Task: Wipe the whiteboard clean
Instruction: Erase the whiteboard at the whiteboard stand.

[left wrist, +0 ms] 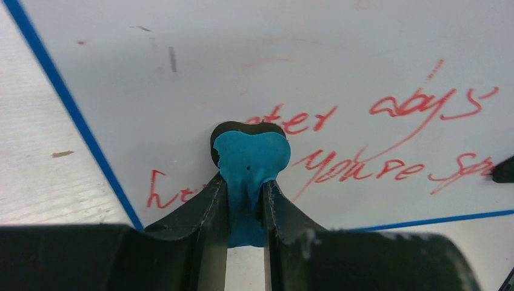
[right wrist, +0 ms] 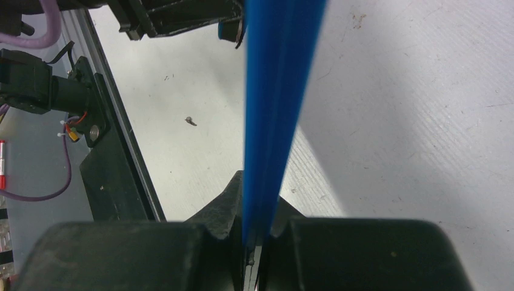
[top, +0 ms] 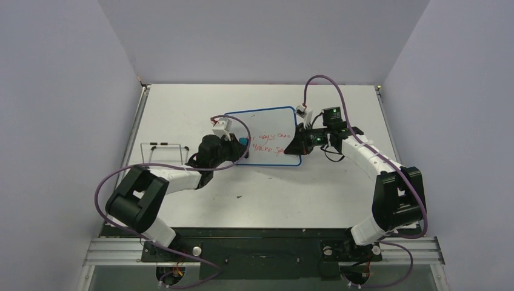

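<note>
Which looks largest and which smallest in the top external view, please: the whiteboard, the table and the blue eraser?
1. table
2. whiteboard
3. blue eraser, of which only a small part shows

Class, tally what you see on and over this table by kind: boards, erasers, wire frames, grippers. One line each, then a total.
whiteboard: 1
eraser: 1
wire frame: 1
grippers: 2 (left gripper, right gripper)
Total: 5

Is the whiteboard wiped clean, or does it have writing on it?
Not clean. Red handwriting runs across the whiteboard, right beside the blue eraser.
</note>
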Controlling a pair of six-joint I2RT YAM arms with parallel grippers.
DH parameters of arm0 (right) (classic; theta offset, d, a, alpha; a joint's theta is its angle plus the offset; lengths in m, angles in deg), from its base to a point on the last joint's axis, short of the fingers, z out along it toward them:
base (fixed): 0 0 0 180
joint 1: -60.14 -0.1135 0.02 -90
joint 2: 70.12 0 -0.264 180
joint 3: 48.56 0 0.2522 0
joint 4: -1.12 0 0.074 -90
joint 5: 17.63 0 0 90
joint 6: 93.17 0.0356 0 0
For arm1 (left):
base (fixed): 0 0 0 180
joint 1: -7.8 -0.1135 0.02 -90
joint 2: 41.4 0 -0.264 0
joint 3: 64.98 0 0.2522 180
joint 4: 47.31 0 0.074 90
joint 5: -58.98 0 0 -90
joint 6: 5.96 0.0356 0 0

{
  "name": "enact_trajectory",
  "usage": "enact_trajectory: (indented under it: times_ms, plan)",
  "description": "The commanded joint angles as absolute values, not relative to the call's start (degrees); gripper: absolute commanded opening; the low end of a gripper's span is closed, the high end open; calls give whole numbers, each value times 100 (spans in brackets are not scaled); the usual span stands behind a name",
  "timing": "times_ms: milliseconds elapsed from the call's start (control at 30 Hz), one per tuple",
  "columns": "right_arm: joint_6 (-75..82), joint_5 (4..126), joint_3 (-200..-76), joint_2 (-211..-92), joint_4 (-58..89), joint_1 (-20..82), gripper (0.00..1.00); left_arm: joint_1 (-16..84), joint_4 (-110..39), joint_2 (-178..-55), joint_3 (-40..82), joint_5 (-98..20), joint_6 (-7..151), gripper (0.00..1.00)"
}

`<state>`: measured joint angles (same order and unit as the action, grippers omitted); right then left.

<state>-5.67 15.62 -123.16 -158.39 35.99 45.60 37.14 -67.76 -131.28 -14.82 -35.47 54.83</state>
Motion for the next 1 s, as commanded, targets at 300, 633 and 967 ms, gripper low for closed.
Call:
enact_trajectory:
  times_ms: [300, 633, 967]
  plan:
    - [-845, 1351, -12305, -15649, 3501, 4450, 0, 3704, -6895, -13107, -1449, -2429, 5146, 0]
    - [-853, 1334, -12313, -15655, 3505, 4454, 0, 3813, -7336, -13406, -1247, -3785, 5542, 0]
    - [-853, 1322, -12310, -15658, 3508, 4450, 0, 3856, -7775, -13302, -1508, -3858, 5570, 0]
